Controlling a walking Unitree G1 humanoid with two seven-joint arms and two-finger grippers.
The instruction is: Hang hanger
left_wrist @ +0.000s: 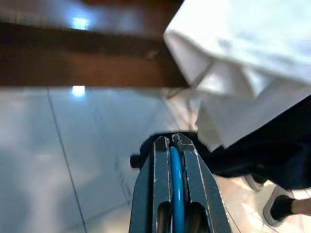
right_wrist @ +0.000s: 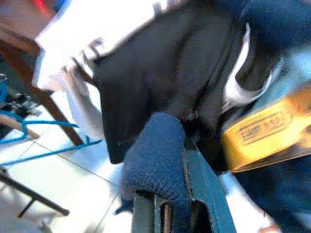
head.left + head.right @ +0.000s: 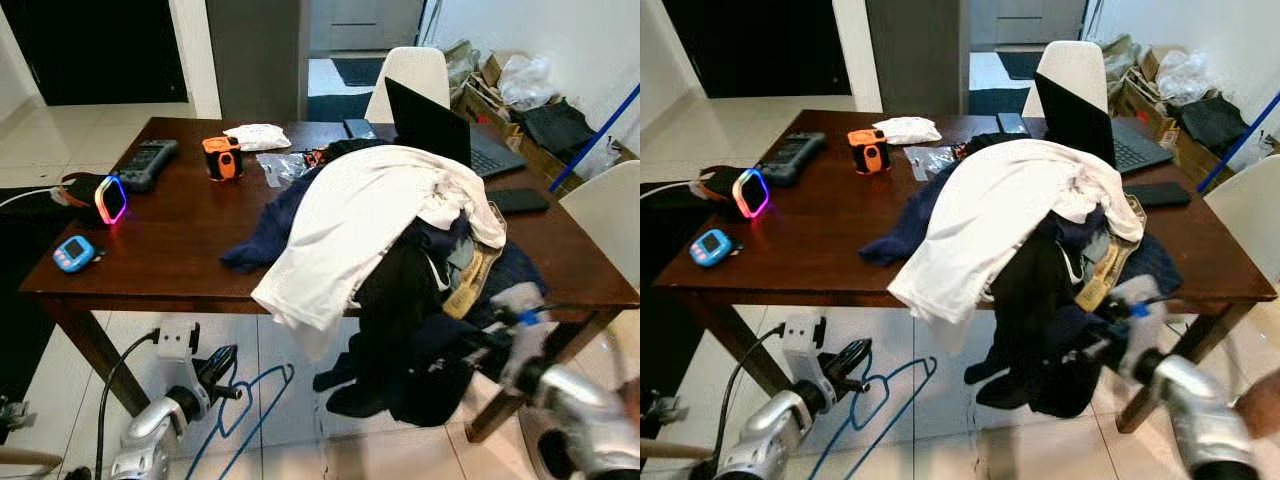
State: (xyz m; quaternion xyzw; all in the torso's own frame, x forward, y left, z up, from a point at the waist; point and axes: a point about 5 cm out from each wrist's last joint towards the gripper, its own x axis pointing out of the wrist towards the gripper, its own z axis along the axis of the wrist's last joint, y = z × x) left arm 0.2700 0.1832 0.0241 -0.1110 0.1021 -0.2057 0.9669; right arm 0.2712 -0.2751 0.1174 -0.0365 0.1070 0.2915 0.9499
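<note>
Head stereo pair: high, looking fwd/down over wooden table point(image 3: 190, 230) w/ clothes pile point(image 3: 1030, 230); both eyes share table, pile, floor. L wrist cam: low, under table edge, close, facing white garment point(image 1: 252, 53). R wrist cam: v. close to pile's dark clothes point(image 2: 160, 87).

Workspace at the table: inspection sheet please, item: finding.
Surface: dark wooden table, crowded on its right half.
Job's things: blue hanger held low before the table's front edge, above the tiled floor.
Clutter: heap of clothes topped by a white garment, spilling over the front edge; laptop; phone; glowing device; small blue gadget; orange tape measure.
Grippers: left tool shut on the hanger wire; right tool shut on a dark blue knit garment from the heap.
Cables: black cable near the left arm.
Surroundings: white chairs, boxes and bags by the wall.
</note>
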